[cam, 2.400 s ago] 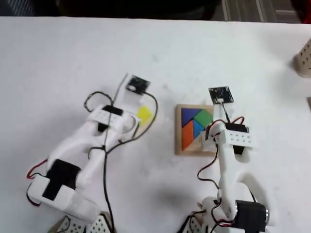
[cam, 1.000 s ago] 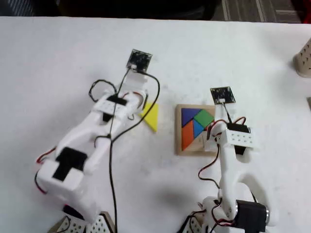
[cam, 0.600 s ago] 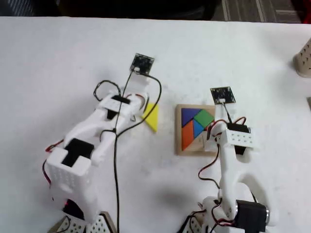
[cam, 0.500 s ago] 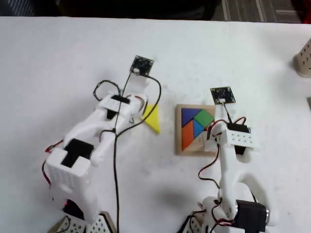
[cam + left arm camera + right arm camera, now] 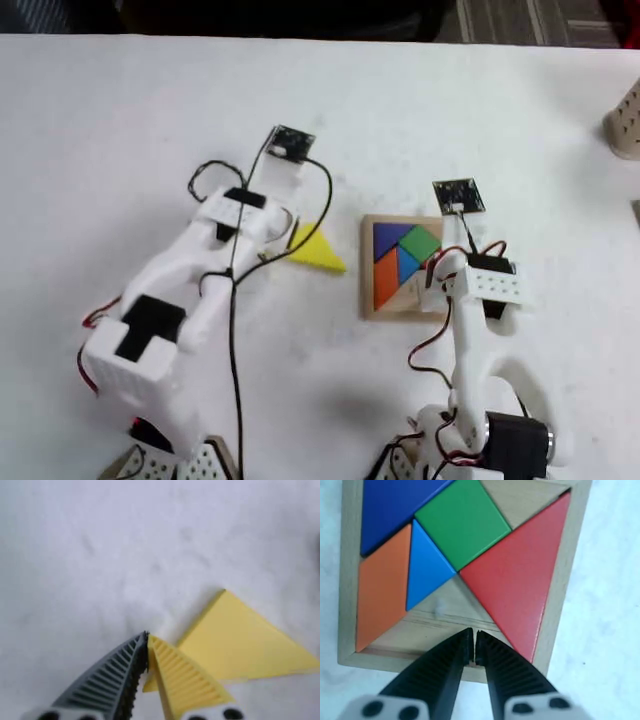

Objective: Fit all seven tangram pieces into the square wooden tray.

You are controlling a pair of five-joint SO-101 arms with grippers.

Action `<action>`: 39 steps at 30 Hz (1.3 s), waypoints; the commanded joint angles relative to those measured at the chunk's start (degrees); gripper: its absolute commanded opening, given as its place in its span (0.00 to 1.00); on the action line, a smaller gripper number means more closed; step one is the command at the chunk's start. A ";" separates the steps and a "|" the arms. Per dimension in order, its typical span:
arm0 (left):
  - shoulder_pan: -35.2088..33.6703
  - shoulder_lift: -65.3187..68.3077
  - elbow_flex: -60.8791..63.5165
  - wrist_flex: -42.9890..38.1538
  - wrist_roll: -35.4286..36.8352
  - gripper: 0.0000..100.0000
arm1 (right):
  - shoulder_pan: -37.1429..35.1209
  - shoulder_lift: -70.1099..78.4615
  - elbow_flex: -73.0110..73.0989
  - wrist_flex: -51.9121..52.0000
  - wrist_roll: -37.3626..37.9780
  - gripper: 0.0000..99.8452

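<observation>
Five pieces (image 5: 520, 580) sit in the tray (image 5: 350, 580), two gaps left, the yellow triangle (image 5: 240, 640) lies beside it at my closed left gripper (image 5: 147, 642), my right gripper (image 5: 474, 640) closed empty over the tray

On the white table (image 5: 120, 110) the yellow triangle (image 5: 318, 252) lies flat between the left arm (image 5: 190, 275) and the square wooden tray (image 5: 367, 270), near the tray but apart from it. Its one corner reaches the front end of the left arm. In the tray lie a dark blue piece (image 5: 391, 237), a green piece (image 5: 422, 243), an orange piece (image 5: 384, 280) and a light blue triangle (image 5: 406, 266). The right arm (image 5: 470, 340) covers the right side of the tray.
</observation>
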 commanded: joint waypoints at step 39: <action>6.11 -15.96 13.54 -15.65 -47.38 0.27 | 4.26 -3.03 3.52 1.01 10.20 0.02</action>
